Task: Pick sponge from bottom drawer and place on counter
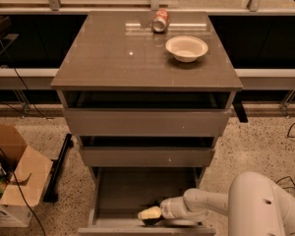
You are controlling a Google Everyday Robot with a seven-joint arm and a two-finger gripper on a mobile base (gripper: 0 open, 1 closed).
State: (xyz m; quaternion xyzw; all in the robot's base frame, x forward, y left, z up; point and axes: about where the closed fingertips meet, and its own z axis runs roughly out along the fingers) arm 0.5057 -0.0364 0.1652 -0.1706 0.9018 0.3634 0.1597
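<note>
The bottom drawer (137,188) is pulled open below two shallower drawers, and its pale grey floor shows. My gripper (149,214) is reached down inside it near the front edge, with its pale tip pointing left. A small dark shape (148,222) lies right under the tip against the drawer front. It looks like the sponge but is mostly hidden by the gripper. The counter (118,53) is the glossy brown-grey top of the cabinet, well above the gripper.
A white bowl (186,47) and a red soda can (160,20) lying on its side sit at the back right of the counter. The two upper drawers (146,122) stand slightly open above my arm. A cardboard box (14,173) is on the floor at left.
</note>
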